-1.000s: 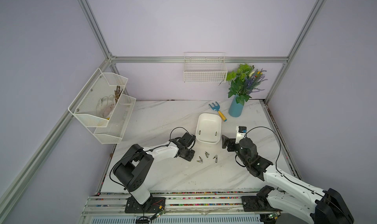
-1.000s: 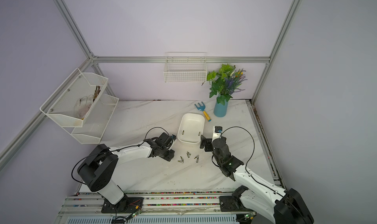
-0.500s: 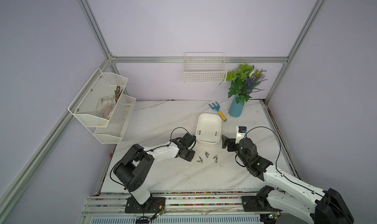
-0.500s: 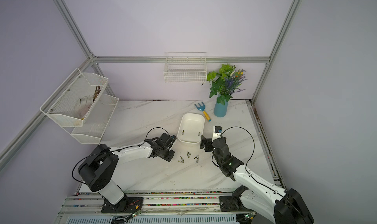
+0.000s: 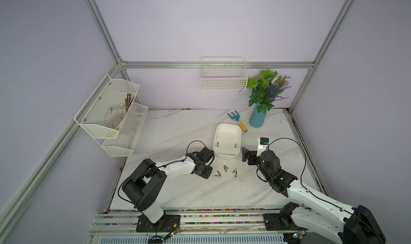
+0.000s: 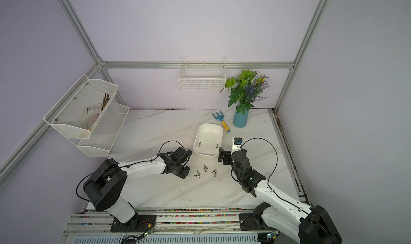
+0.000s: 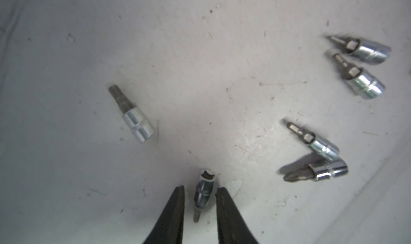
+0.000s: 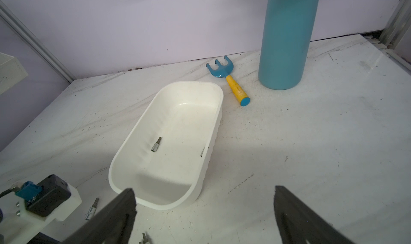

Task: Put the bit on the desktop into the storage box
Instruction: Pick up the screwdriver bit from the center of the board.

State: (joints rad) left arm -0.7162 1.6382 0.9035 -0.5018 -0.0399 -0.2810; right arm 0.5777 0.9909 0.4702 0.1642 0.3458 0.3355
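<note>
1. Little is seen to have moved since the earlier top views: the left gripper (image 5: 205, 173) is kept low at the edge of the loose bits, and the right gripper (image 5: 246, 154) is kept just beside the storage box (image 5: 225, 154).
2. On the desktop (image 5: 178, 131), all the work is confined to the near middle, in front of the storage box.
3. The storage box is set upright, and two stored bits (image 5: 218, 144) are already lodged in it, one by each long wall, well apart.
4. The right gripper's jaws are spread wide in the right wrist view, and nothing is held between them.
5. The left gripper's jaws are drawn narrow around one bracketed bit (image 7: 204, 191), which lies flat on the desktop. Slim gaps are visible on both sides, so no grip is judged to be made yet.
6. Five more are left lying on the desktop: a lone bit (image 7: 135, 122), a near pair (image 7: 322, 147) and a far pair (image 7: 367, 85).
7. Roughly a quarter of the task is judged done: two are stored and six are left, with the closing, lifting and carrying of the bracketed bit next.
</note>
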